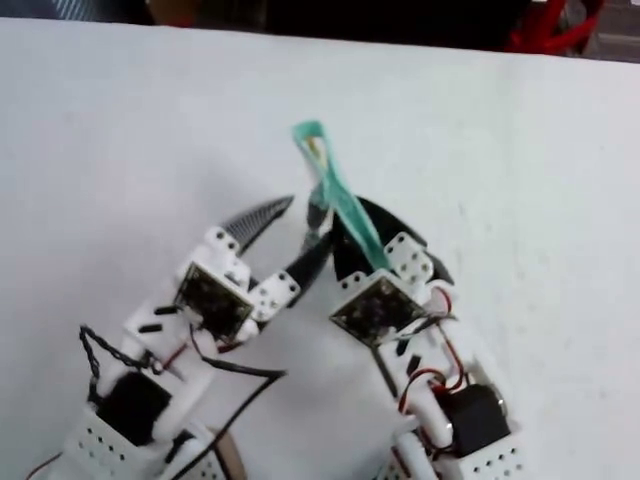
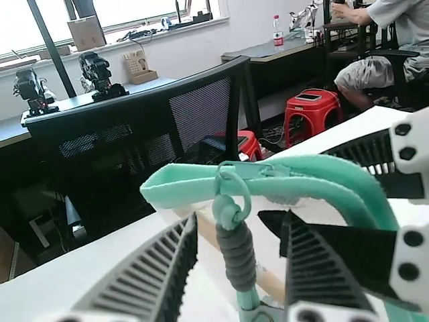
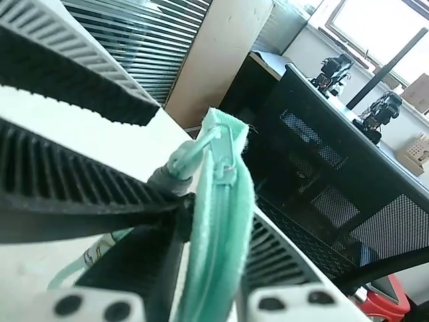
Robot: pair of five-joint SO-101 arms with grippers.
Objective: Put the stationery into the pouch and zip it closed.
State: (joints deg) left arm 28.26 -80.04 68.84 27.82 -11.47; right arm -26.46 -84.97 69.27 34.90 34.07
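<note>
A workplace, part office and part robot lab: a black mesh chair (image 2: 194, 111), long desks (image 2: 281, 52) under windows (image 2: 134, 12), red stools (image 2: 312, 111) and small robot arms (image 2: 98, 70) (parked on a desk).

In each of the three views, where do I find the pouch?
High: the pouch stands on edge mid-table, its lower end in the right gripper.
Left wrist: it runs across just beyond the open left gripper.
Right wrist: it is clamped in the right gripper.
Shared landmark: the zip pull hanging near its free end.
</note>
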